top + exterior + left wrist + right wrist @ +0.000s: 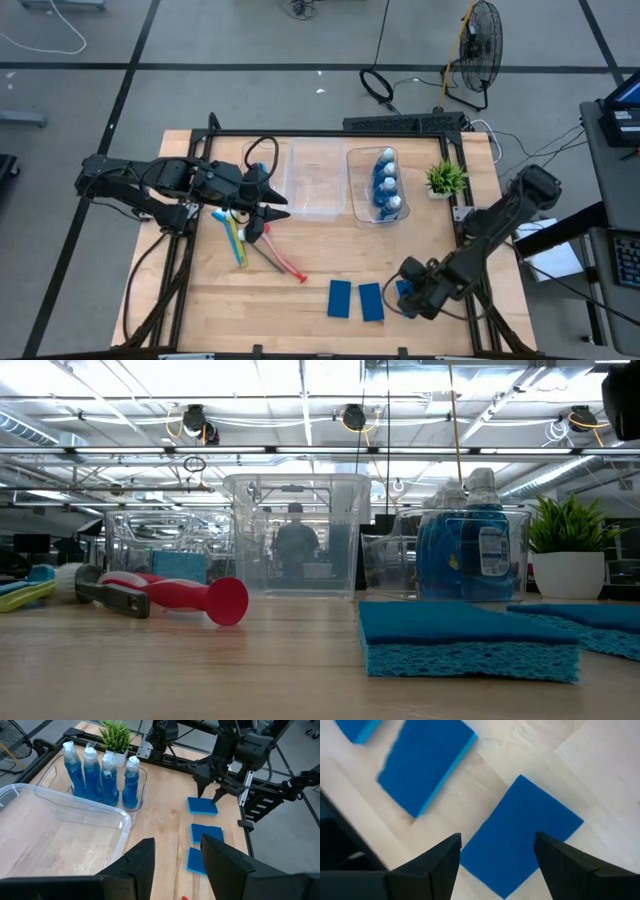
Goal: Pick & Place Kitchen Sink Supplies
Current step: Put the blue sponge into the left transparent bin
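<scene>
**A:** Your right tool (408,292) hangs over a blue sponge (520,835) near the front right of the bench (200,300), fingers spread with a clear gap between them, grasping nothing. The sponge lies flat below that gap, its long axis running aslant to the fingers; the tips do not touch it. In the high view the tool covers most of that sponge.

**B:** And the left?

**A:** Your left tool (268,212) sits beside the middle clear bin (318,180), on the side away from the bottles, fingers parted and empty. Just in front of it lie the dish brushes (242,240); the red one (285,262) points its handle forward and toward the sponges.

**B:** The rest?

**A:** Two more sponges (355,299) lie side by side, long axes front to back, next to the one under your right tool. Four blue-and-white bottles (387,182) stand in the bin (352,190) beside the potted plant (446,178). A fourth sponge shows only faintly through a bin wall in the low view.
</scene>
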Robot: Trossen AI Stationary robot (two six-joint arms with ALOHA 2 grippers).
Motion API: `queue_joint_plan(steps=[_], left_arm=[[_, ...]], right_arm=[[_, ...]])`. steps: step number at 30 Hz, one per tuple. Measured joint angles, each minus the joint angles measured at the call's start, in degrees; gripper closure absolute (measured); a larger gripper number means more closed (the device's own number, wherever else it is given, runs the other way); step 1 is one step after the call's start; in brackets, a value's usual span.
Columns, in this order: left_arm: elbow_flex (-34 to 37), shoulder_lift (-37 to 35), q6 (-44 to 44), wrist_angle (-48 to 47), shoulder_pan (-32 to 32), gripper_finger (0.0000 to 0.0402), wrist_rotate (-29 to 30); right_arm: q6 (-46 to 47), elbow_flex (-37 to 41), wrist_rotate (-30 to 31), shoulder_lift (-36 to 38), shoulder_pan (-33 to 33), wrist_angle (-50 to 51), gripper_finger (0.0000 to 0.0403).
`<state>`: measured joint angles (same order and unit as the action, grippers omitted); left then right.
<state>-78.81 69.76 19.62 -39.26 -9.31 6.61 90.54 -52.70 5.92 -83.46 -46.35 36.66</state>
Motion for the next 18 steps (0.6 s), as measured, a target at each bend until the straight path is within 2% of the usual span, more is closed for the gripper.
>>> queue_joint_plan(steps=[11, 18], left_arm=[[0.00, 0.00, 0.02, -0.01, 0.00, 0.0238, -0.02], [0.00, 0.00, 0.04, -0.06, -0.06, 0.0238, -0.04]], right_arm=[[-3.72, -0.27, 0.48, -2.68, 1.89, -3.07, 0.0162], [-0.25, -0.26, 1.42, -5.85, 2.12, -3.45, 0.0163]])
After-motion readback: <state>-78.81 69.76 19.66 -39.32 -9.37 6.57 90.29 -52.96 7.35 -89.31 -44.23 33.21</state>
